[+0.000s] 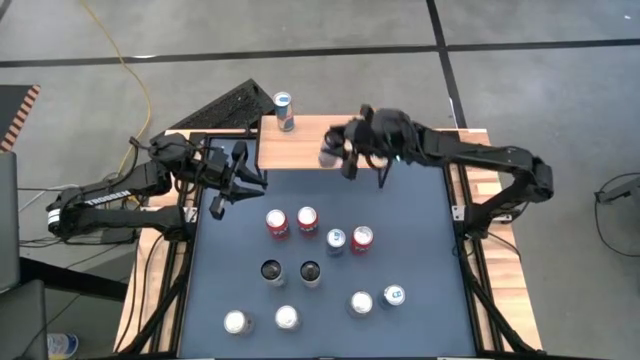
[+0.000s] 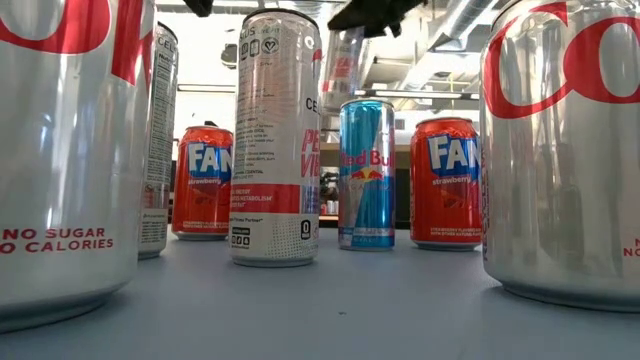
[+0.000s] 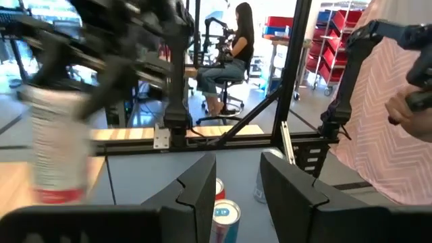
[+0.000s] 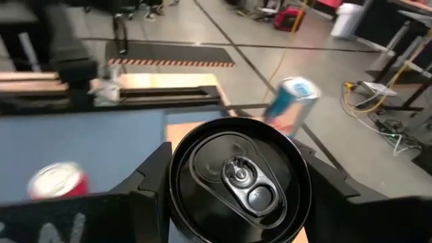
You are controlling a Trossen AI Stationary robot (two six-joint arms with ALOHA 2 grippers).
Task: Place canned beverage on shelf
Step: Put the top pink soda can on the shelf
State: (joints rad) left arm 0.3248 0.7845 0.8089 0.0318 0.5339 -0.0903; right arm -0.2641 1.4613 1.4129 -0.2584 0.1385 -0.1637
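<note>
The shelf, a light wooden top, stands at the table's far edge. A blue-and-silver can stands upright on its far left corner and also shows in the right wrist view. My right gripper is over the shelf's middle, shut on a slim white can with a red band and a black top. This can also shows in the high view. My left gripper is open and empty, just left of the shelf's near left corner, above the dark mat. My right gripper pinches the slim can by its sides just below the black rim, one finger on each side. The fingers come from the table's right, slanting down. The can stands upright over the shelf top; whether its bottom touches the wood, I cannot tell.
Several cans stand on the dark mat: red ones and a blue one mid-table, two black-topped ones, silver ones near the front. A person in a dark top sits beyond the table's right side.
</note>
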